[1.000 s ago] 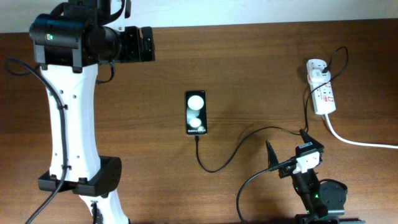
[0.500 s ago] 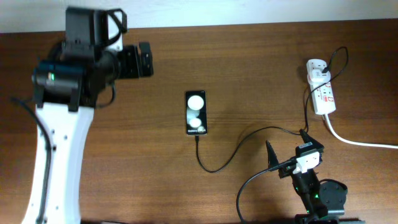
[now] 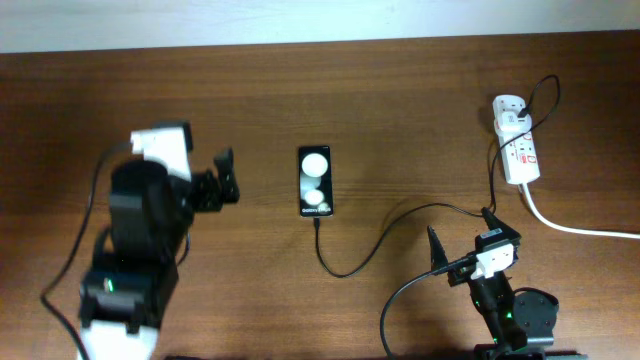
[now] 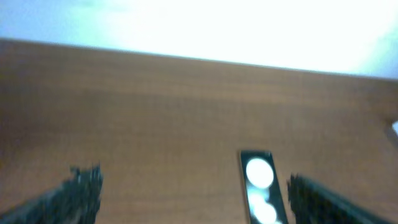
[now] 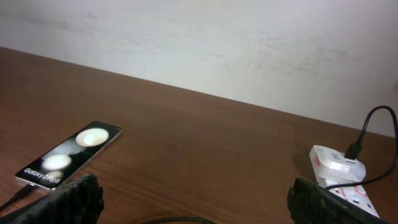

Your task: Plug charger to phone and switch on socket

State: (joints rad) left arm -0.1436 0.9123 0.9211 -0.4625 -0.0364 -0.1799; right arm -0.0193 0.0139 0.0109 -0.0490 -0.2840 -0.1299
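Observation:
The phone [image 3: 314,181] lies screen up mid-table, two white spots lit. The charger's thin black cable [image 3: 345,270] runs from the phone's near end, where its tip sits against the phone, loops right and goes up to the white adapter [image 3: 510,108] on the socket [image 3: 521,155] at the far right. My left gripper [image 3: 230,176] is open and empty, just left of the phone. My right gripper [image 3: 462,240] is open and empty at the front right, over the cable. The blurred left wrist view shows the phone [image 4: 260,190] between my open fingers [image 4: 79,186]. The right wrist view shows the phone [image 5: 68,155] and socket [image 5: 339,168].
The socket's thick white cord [image 3: 580,228] runs off the right edge. The left arm's mostly black body [image 3: 140,250] fills the front left. A pale wall [image 5: 199,43] stands behind the table's far edge.
My left arm has swung down from the far left back and now sits lower, its gripper just left of the phone. The right arm, phone and cable have not moved.

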